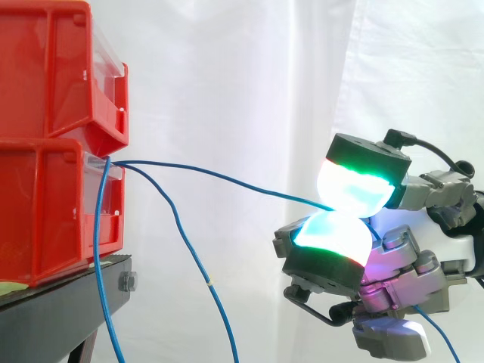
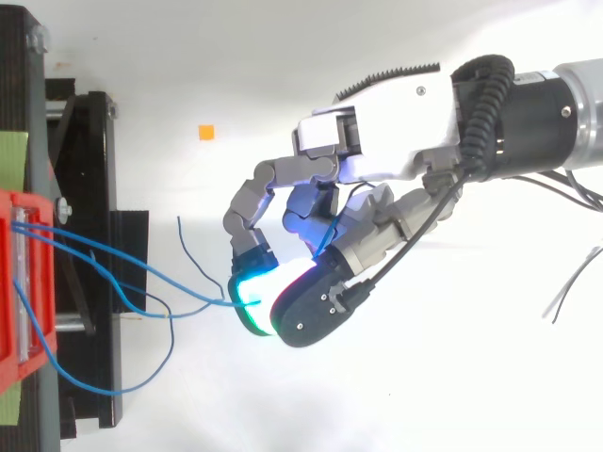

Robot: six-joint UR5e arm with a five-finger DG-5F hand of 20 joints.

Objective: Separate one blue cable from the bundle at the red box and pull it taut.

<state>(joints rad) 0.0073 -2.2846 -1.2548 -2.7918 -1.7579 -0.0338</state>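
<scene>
Two red bins (image 1: pixel 57 144) are stacked on a black stand at the left. Several blue cables come out of the lower bin's front (image 2: pixel 24 235). One blue cable (image 1: pixel 227 178) runs from the bin rightward, slightly sagging, into a pinch between two green-glowing fingertips (image 1: pixel 355 187) of my hand (image 2: pixel 396 160). The hand is shut on that cable, well to the right of the bins. The other blue cables (image 1: pixel 193 265) hang loose below the bin and drop toward the floor. A further stretch of blue cable (image 1: pixel 437 334) trails out under the hand.
The black stand (image 1: pixel 53 314) carries the bins, with a bolt at its corner. A white curtain hangs behind. In the top view a small orange marker (image 2: pixel 204 132) lies on the white floor, and thin grey wires (image 2: pixel 575 282) lie at the right edge.
</scene>
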